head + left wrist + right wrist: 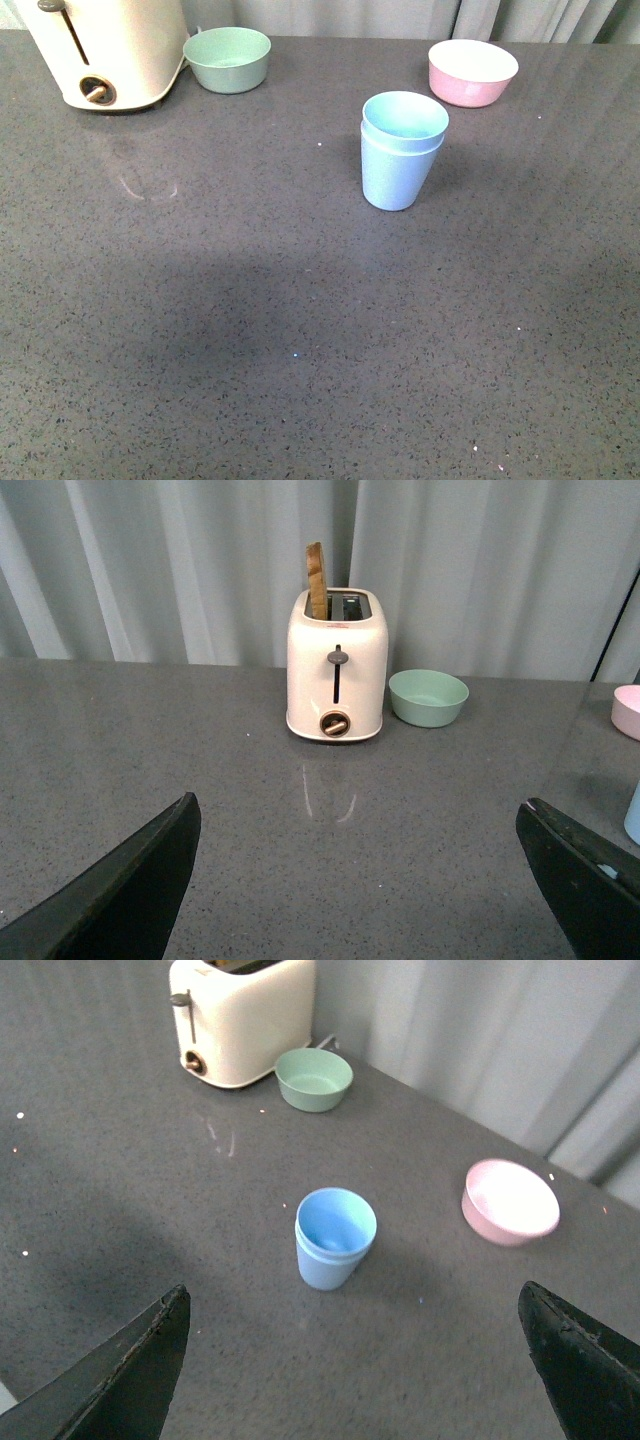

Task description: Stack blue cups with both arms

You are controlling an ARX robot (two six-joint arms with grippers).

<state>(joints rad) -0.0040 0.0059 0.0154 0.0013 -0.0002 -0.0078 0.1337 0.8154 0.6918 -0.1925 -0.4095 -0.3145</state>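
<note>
Front view shows the blue cups [402, 150] already nested, one inside the other, standing upright on the grey countertop [300, 350] with neither arm in sight. By the right wrist view, the right gripper [355, 1360] is spread wide and holds nothing; the stacked pair [334, 1237] stands ahead of it, roughly centred between its two fingers and well apart from them. The left gripper [370, 880] is likewise spread and empty, and of the cups only a sliver of blue [633, 815] shows at the frame edge, beyond one of its fingers. My reading is that the stacking itself is done and the right gripper is on the move and starting to close again; the next move looks to be another grasp rather than just holding both arms clear of the stack so it is not knocked over. Around it, a pink bowl [510, 1201] sits beyond the cups and off to one side of the right gripper, and a pale green bowl [428, 697] lies just beside a cream toaster [337, 665] far ahead of the left gripper. None of these lies between either gripper and the stack.
</note>
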